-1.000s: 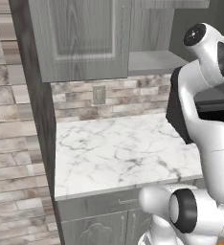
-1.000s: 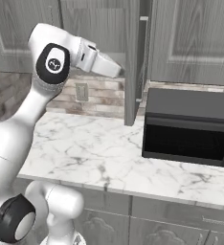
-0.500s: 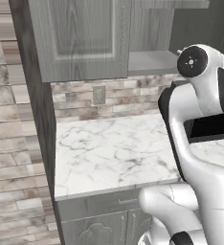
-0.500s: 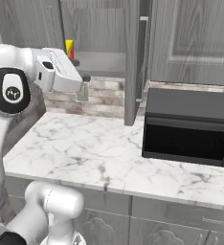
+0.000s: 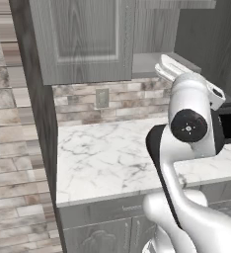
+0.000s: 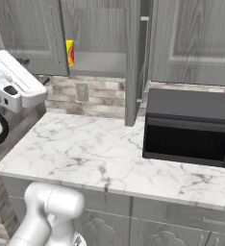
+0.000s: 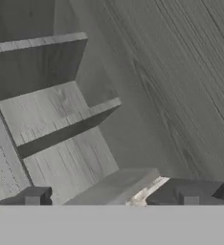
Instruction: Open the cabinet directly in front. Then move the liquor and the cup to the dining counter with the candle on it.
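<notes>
Jaws spread wide, empty, facing the cabinet (image 6: 100,29) interior; cup (image 6: 70,52) on shelf, left; door ajar.

Black microwave (image 6: 191,129) sits on marble counter (image 6: 85,158).

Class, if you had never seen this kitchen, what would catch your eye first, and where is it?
First, the robot's big white arm, rising in the foreground before the marble counter. Next, the bright yellow cup, on the shelf inside the open grey cabinet. Then the black microwave, at the counter's right end.
</notes>
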Motion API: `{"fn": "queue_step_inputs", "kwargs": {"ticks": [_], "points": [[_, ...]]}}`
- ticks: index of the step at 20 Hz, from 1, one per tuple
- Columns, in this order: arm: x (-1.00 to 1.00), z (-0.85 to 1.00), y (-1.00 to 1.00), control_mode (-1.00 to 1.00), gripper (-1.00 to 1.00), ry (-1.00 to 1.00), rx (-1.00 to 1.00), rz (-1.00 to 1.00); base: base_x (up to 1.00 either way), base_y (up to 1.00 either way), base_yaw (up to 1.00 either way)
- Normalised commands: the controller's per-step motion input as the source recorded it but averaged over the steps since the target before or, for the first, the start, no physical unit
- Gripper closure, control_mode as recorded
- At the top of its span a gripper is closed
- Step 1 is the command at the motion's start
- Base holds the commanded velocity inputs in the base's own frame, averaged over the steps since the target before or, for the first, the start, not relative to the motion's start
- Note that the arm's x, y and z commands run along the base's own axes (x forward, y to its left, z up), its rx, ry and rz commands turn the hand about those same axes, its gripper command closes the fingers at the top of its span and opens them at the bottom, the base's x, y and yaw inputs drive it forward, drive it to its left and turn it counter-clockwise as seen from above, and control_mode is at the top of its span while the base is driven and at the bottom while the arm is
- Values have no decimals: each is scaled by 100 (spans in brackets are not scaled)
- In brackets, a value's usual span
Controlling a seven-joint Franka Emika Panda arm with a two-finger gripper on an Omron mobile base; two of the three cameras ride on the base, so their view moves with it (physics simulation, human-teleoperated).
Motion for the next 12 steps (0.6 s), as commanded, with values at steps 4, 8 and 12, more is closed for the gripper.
{"fn": "queue_step_inputs", "kwargs": {"ticks": [4, 8, 12], "points": [[-2, 2, 82, -100, -100, -38, -13, 31, 0, 0, 0], [2, 0, 59, -100, -100, -1, -20, 28, 0, 0, 0], [4, 0, 49, -100, -100, 19, -23, 26, 0, 0, 0]]}}
